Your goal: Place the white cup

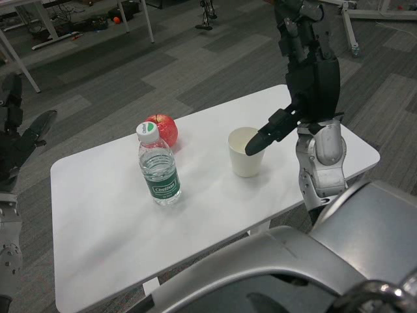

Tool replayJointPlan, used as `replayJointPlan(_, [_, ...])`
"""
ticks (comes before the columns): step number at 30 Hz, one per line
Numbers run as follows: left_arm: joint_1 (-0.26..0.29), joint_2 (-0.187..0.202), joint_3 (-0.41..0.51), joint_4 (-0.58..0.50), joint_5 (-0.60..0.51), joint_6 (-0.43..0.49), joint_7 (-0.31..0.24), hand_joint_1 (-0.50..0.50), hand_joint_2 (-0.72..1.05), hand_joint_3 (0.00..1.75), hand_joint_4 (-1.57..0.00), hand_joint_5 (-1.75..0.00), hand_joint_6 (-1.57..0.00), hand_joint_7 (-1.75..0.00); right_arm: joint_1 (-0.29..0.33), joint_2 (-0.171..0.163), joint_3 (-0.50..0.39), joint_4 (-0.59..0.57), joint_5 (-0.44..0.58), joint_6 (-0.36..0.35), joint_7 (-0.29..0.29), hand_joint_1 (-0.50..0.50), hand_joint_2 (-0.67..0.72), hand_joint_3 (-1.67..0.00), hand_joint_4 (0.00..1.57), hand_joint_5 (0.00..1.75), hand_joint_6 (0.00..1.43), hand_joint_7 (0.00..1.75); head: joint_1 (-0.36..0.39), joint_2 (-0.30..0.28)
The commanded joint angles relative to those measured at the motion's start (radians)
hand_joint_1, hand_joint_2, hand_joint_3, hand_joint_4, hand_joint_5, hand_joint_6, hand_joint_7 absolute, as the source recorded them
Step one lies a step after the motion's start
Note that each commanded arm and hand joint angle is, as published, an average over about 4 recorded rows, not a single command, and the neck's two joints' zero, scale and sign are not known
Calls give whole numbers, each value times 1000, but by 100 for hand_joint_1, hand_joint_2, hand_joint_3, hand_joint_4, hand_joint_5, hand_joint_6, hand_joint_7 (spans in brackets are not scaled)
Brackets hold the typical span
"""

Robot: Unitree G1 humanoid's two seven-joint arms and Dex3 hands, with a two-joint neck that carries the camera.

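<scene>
Faintly, bottle (159,171) label writing, unreadable

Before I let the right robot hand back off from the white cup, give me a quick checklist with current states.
1. White cup upright on the table: ok.
2. Right robot hand released from the cup: cannot tell; a finger lies at the rim.
3. Cup apart from the water bottle: ok.
4. Cup apart from the apple: ok.
5. Left robot hand off the table, at the left edge: ok.
6. Cup away from the table edges: ok.
</scene>
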Motion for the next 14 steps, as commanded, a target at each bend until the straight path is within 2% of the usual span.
replayJointPlan(1, [-18,6,5,6,-8,-12,1,-50,105,9,0,-21,0,-21,-12,2,2,-11,8,0,-7,-42,66,-8,0,2,0,84,0,1])
replayJointPlan(10, [-18,6,4,4,-10,-16,1,-50,105,9,0,-21,0,-21,-12,5,3,-9,9,-2,-7,-42,66,-8,0,19,0,84,0,11])
replayJointPlan(14, [-18,6,4,4,-11,-19,1,-50,105,6,0,-21,0,-21,-12,5,4,-9,9,-2,-7,-42,66,-8,0,19,0,84,2,15])
